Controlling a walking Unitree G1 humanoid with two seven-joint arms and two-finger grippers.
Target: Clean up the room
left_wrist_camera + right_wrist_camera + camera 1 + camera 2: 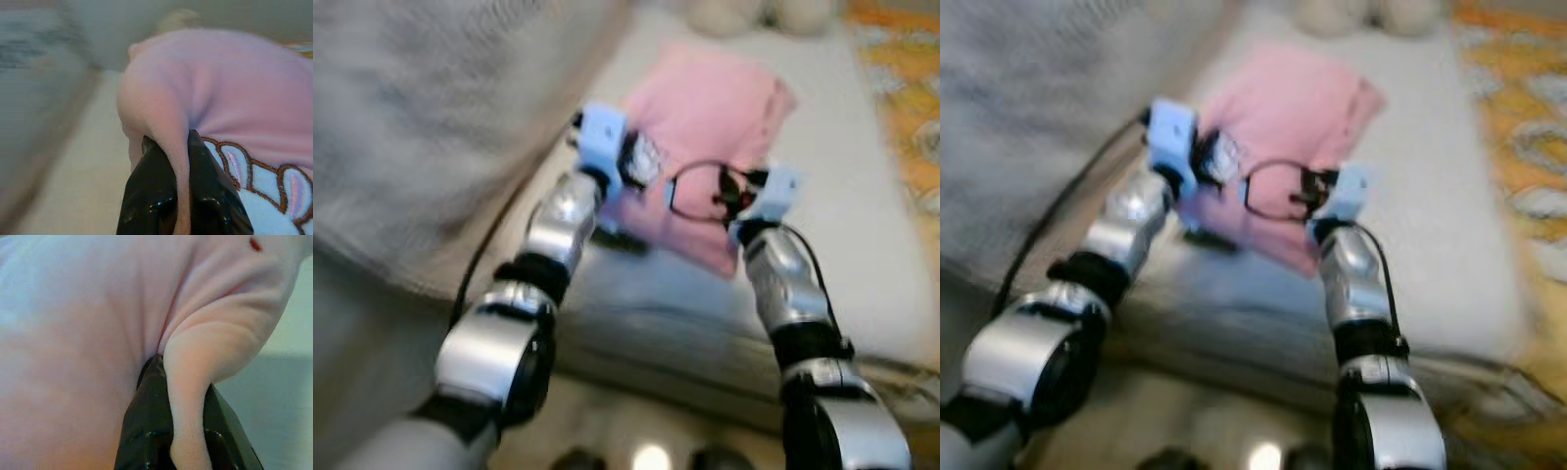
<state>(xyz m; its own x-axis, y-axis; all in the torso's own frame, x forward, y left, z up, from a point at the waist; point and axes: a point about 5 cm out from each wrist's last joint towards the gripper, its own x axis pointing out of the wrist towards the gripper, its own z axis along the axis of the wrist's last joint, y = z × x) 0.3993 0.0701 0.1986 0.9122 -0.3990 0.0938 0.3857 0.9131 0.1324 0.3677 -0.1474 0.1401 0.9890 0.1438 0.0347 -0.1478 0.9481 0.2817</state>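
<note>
A pink pillow is held by both my grippers over the pale bed surface (pixel 842 225) ahead of me. My left gripper (pixel 631 201) is at its near left edge and my right gripper (pixel 729 220) at its near right edge. In the left wrist view the black fingers (pixel 146 196) are shut on a corner of the pink pillow (pixel 230 93), beside an embroidered patch (pixel 264 196). In the right wrist view the black fingers (pixel 146 426) pinch a fold of the same pink pillow (pixel 73 333). The head views are blurred.
A grey blanket (pixel 421 117) covers the left side. An orange patterned cover (pixel 911 98) runs along the right. A pale plush shape (pixel 754 15) sits at the far end of the bed. The bed's front edge (pixel 705 343) is just below my arms.
</note>
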